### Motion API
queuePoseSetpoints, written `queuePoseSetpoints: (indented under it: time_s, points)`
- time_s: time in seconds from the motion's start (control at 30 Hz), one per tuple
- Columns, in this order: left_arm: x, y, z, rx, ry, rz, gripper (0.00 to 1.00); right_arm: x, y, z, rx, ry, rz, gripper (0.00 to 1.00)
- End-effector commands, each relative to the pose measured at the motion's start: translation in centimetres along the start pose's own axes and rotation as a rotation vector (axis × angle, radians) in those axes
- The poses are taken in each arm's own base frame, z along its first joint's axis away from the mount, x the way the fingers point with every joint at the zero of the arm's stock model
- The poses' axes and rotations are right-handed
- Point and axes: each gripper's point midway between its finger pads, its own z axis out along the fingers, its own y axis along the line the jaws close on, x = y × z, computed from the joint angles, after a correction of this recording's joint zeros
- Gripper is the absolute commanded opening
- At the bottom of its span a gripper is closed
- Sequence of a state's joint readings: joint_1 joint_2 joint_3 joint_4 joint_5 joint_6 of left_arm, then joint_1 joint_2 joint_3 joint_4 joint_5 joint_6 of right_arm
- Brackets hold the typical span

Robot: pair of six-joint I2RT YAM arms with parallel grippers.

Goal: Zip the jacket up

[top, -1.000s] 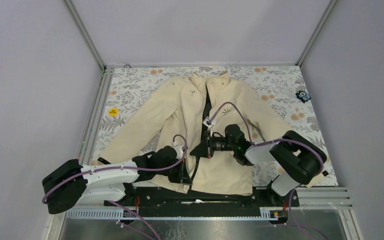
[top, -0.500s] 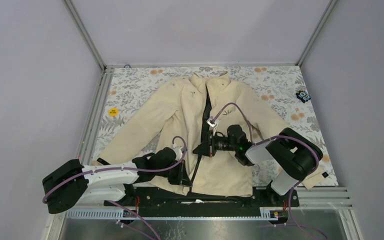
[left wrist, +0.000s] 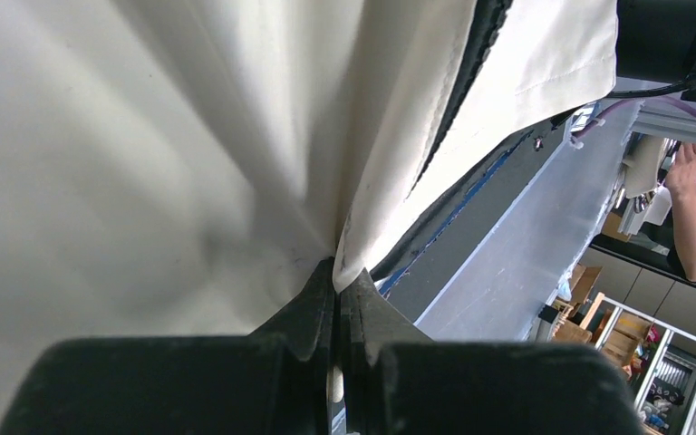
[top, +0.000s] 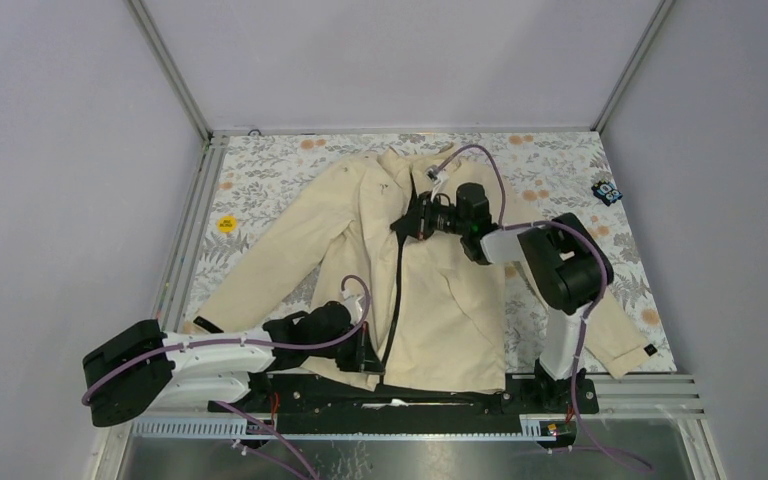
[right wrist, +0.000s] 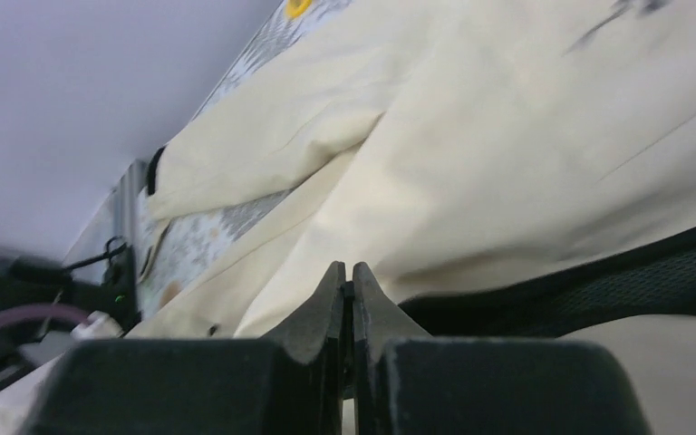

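Note:
The cream-beige jacket (top: 460, 300) lies flat, collar at the far end, and its dark zipper (top: 398, 290) runs up the middle. My left gripper (top: 365, 350) is shut on the jacket's bottom hem beside the zipper's base. The left wrist view shows its fingertips (left wrist: 326, 285) pinching a fold of cream cloth (left wrist: 145, 136). My right gripper (top: 397, 225) is at chest height just below the collar. It is shut on a small dark zipper pull (right wrist: 348, 290), with cream cloth (right wrist: 507, 163) and dark lining (right wrist: 616, 272) behind it.
The jacket lies on a floral cloth (top: 260, 180) between white walls. A yellow sticker (top: 225, 223) is at the left and a small dark object (top: 607, 190) at the far right. A metal rail (top: 620, 395) runs along the near edge.
My right gripper has moved from the jacket's middle up along the zipper to the chest, leaving a closed dark line behind it. The left gripper has held the hem in place.

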State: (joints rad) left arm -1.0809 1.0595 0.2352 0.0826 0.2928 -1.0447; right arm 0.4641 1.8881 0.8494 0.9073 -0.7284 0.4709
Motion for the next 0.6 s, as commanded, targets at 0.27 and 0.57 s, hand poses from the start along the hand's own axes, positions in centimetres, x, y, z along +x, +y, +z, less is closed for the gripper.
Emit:
queuePoseSetpoints:
  time_s: [0.27, 0.57]
  points:
    - [2.6, -0.1, 0.9, 0.011, 0.115, 0.016, 0.00, -19.2, -14.9, 3.2, 0.053, -0.280, -0.114, 0.00]
    - [2.7, 0.4, 2.0, -0.034, 0.121, 0.014, 0.00, -26.0, -26.6, 4.4, 0.232, -0.435, -0.098, 0.00]
